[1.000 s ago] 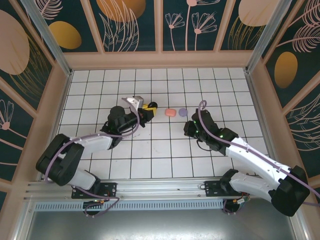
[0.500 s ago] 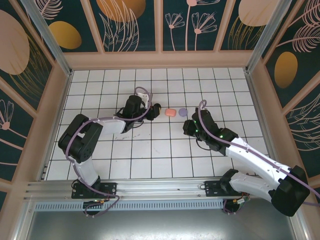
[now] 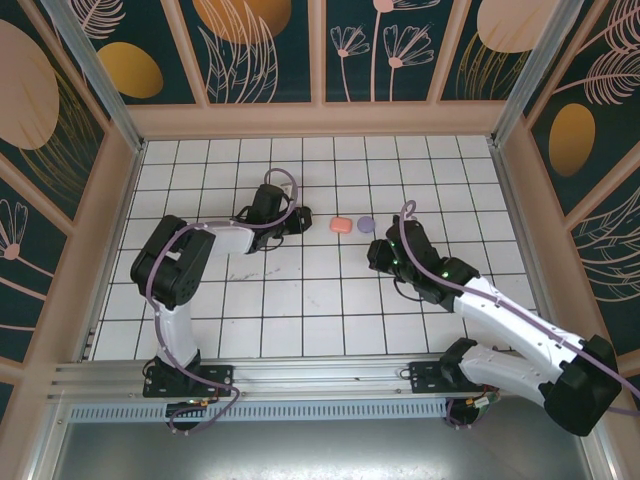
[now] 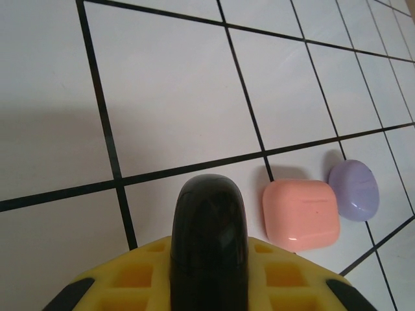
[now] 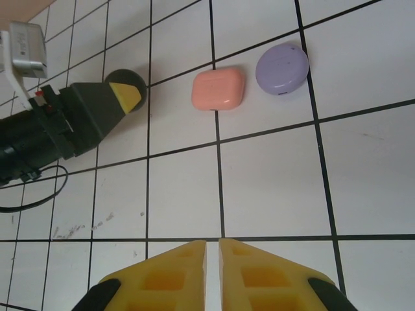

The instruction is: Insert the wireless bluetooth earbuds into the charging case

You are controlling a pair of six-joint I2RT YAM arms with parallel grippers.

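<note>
White gridded tabletop [image 3: 330, 300], teal floral wall panels [image 3: 270, 50] around it, aluminium rail [image 3: 300, 395] along near edge

White gridded table [image 3: 330, 312], floral walls [image 3: 255, 55]

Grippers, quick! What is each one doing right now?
Left gripper: closed, holding the black case.
Right gripper: slightly open, holding nothing.

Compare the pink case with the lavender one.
Colour: pink case is coral, lavender case pale purple. Shape: pink case is a rounded square, lavender case a round pebble. Both lie flat with lids shut, side by side on the white tiles.
</note>
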